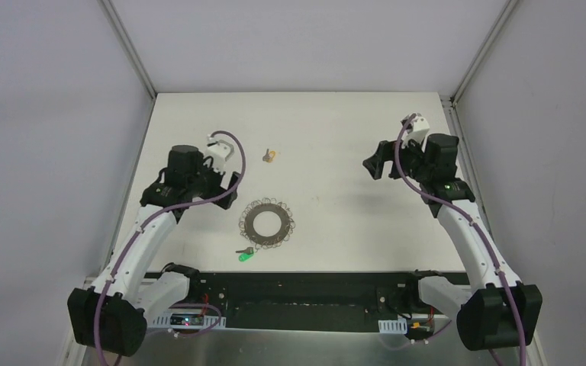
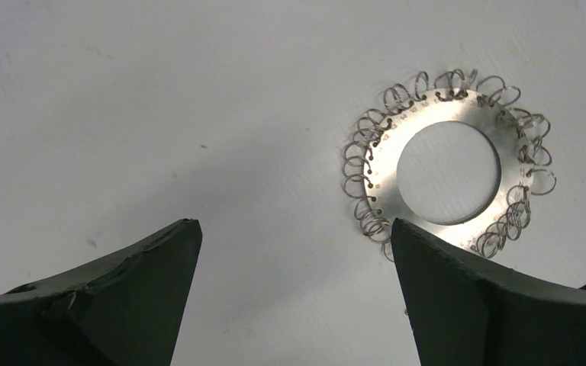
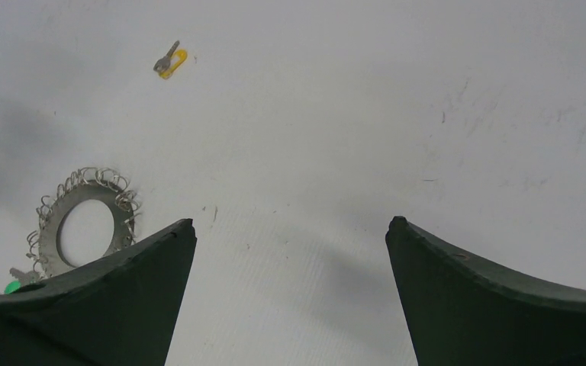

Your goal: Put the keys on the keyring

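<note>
The keyring [image 1: 267, 222], a flat dark-grey ring fringed with silver wire loops, lies flat towards the table's front, a little left of centre; it also shows in the left wrist view [image 2: 449, 168] and the right wrist view [image 3: 84, 226]. The yellow-headed key [image 1: 271, 156] lies behind it, seen too in the right wrist view [image 3: 170, 60]. The green-headed key [image 1: 245, 255] lies just in front of the ring; its green head peeks out in the right wrist view [image 3: 11, 287]. My left gripper [image 1: 233, 177] is open and empty, left of the ring. My right gripper [image 1: 375, 165] is open and empty, far right.
The white table [image 1: 336, 145] is walled by grey panels on both sides and at the back. A dark rail with the arm bases [image 1: 297, 293] runs along the near edge.
</note>
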Action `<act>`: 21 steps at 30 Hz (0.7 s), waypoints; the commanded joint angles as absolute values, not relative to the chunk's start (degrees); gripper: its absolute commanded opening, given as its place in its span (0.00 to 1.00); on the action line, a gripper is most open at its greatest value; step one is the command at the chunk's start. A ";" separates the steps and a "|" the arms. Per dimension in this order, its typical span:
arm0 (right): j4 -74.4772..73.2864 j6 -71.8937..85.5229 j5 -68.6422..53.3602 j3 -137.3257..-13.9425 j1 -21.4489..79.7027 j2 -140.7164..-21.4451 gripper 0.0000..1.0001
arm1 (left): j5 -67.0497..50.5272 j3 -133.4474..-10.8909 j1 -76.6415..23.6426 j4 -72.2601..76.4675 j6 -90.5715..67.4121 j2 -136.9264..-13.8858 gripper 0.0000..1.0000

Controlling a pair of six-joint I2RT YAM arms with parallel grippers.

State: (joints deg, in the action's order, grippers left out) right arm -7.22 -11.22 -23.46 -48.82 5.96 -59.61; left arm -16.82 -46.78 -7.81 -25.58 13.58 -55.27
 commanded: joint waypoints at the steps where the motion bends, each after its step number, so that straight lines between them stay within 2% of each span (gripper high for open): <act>1: -7.10 -13.23 -24.84 -48.95 9.02 -62.60 1.00 | -5.77 -47.47 -17.43 -27.98 20.45 -58.64 0.99; 5: -7.12 -15.05 -27.50 -47.50 9.23 -62.57 1.00 | -4.69 -48.59 -20.52 -28.56 21.84 -65.44 1.00; 10: -6.84 -15.98 -27.95 -46.56 9.06 -63.06 1.00 | 1.08 -54.38 -27.64 -29.97 21.42 -76.40 0.87; 14: -6.59 -15.97 -28.15 -46.15 8.52 -63.54 1.00 | -4.48 -62.84 -29.82 -36.65 16.50 -86.28 0.75; 17: -6.51 -15.57 -29.04 -45.90 7.74 -63.71 1.00 | -7.35 -64.35 -29.88 -38.50 14.27 -88.62 0.72; 21: -6.50 -15.90 -29.28 -45.75 6.89 -63.91 1.00 | -3.60 -63.53 -29.89 -42.20 15.60 -87.96 0.67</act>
State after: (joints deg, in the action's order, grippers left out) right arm -7.60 -14.72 -27.73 -46.02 7.75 -63.64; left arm -5.32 -62.72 -29.93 -34.79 16.21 -89.17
